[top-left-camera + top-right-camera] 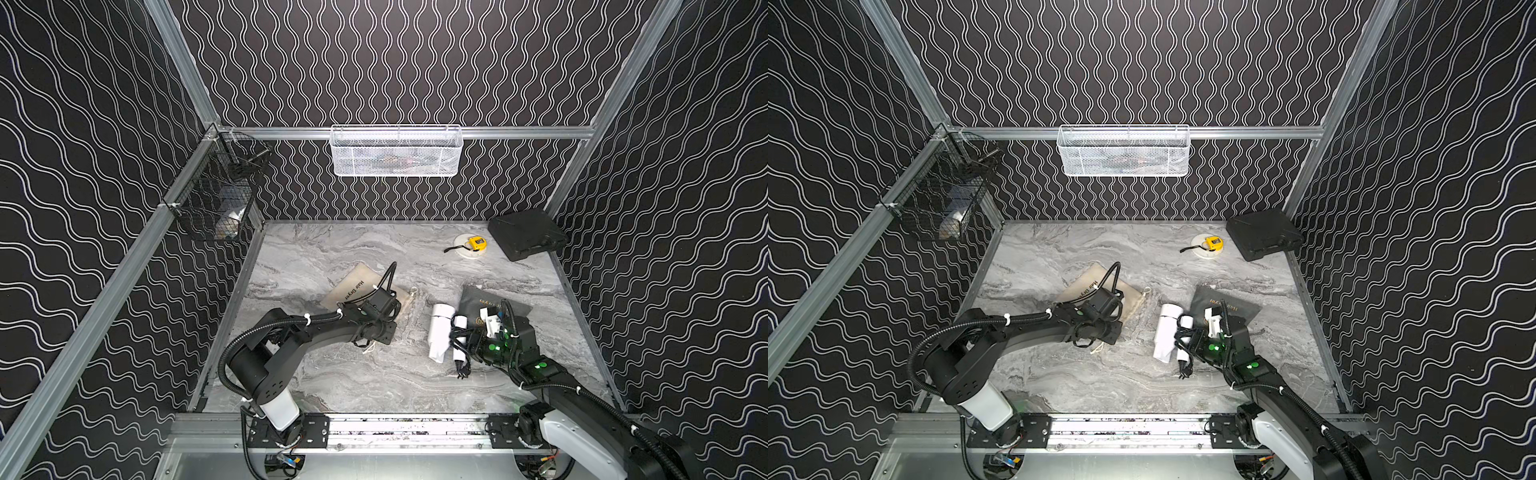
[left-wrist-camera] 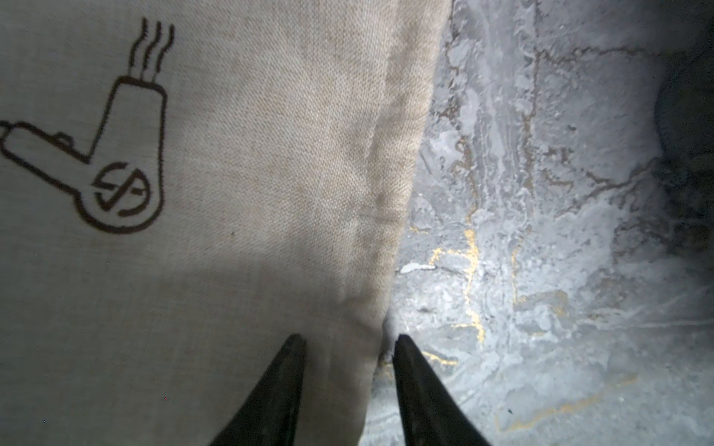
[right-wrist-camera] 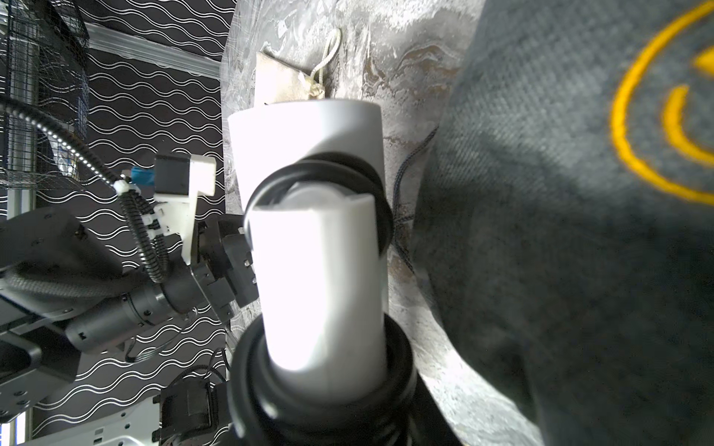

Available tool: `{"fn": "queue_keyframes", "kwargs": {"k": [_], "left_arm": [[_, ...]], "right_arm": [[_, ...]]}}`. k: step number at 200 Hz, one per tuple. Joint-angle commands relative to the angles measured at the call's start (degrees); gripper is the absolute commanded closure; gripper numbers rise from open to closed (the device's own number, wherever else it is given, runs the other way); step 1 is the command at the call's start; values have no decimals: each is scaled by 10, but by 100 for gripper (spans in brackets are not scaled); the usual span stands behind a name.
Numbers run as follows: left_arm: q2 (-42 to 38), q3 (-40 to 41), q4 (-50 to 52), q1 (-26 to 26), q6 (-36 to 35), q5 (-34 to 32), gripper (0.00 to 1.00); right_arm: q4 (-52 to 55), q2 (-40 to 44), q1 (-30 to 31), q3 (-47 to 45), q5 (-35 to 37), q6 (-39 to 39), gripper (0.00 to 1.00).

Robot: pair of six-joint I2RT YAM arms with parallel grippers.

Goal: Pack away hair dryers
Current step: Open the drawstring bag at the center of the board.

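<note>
1. Right gripper [image 1: 465,341], lower right of centre in both top views, is closed partway round the handle of the white hair dryer [image 1: 439,332]. Its fingers are hidden behind the black cord [image 3: 382,216] coiled on that handle.
2. In both top views the dryer's barrel runs up and down the frame, just left of the gripper, low over the marble table [image 1: 332,249]. The plug trails toward the lower edge.
3. Just right of the dryer, a dark grey bag [image 1: 490,301] with gold print lies flat, partly under the right wrist.
4. At frame centre, the left gripper [image 2: 347,343] stands partly open at the edge of the beige bag [image 2: 232,193]. One finger sits over the cloth and the other over bare table just past the hem. No cloth is pinched yet.
5. That bag lies flat, left of the dryer and apart from it.
6. At the table's upper right, well apart, a yellow tape measure [image 1: 476,242] rests on a white disc.
</note>
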State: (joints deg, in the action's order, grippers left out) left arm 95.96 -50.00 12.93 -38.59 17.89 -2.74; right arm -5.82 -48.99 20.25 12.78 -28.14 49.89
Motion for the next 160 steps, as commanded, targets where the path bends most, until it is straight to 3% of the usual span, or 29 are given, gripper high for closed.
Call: {"fn": "queue_keyframes", "kwargs": {"k": [1,53,160], "left_arm": [[4,-4,-9,0,-11,4,62],[6,2,-23,0,-4,15,79],[-32,27,-54,-3,-11,35,95]], "right_arm": [[-20,5,1,1,-3,-5,91],[-18,9,1,-3,-4,-4,91],[-17,6,1,-13,-20,-21,92]]}}
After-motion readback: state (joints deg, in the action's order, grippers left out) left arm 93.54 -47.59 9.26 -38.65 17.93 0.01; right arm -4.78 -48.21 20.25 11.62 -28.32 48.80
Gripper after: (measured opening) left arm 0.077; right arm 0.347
